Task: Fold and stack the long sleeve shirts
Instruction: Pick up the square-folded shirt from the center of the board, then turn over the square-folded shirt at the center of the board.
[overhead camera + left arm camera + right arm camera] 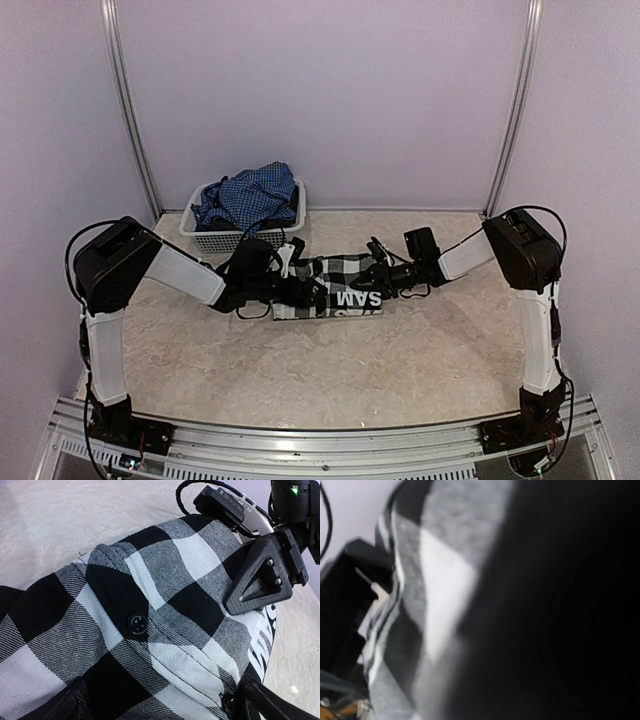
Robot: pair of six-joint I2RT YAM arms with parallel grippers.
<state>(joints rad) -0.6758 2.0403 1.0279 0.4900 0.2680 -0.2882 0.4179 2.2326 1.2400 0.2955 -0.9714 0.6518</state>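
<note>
Top view: 2 shirts, 1 basket, 2 arms. The large black-and-white checked cloth shirt (345,272) lies as a compact, partly folded bundle on the beige marbled bench (350,380), w/ white block letters (360,298) on its black near edge. The blue fine-checked cloth shirt (250,195) sits crumpled in the white mesh plastic basket (215,240) just behind the bundle, prob. parked there till its turn. The left gripper (305,290) is at the bundle's left end and the right gripper (378,272) at its right end. One each side looks meant for taking the cloth at both ends for a fold.

Left wrist view: the b/w shirt fills the frame, directly under the camera. The left gripper's 2 fingers show at the bottom corners, wide apart. Cloth lies below them, nothing clamped. 1 black button (136,623) is clear on a seam; poss. a 2nd at the bottom edge, too small to be sure. Of the right gripper, 1 triangular black finger (260,577) sits at the shirt's far edge. Its partner is hidden.

Right wrist view: blurred. Checked cloth is right up against the lens and blocks the fingers. That suggests the right gripper is down in the fabric, but apart, together or clamped – can't tell.

Judgement: the 1st shirt's fold is in hand, the 2nd isn't out of the basket yet, and no stack exists so far.
</note>
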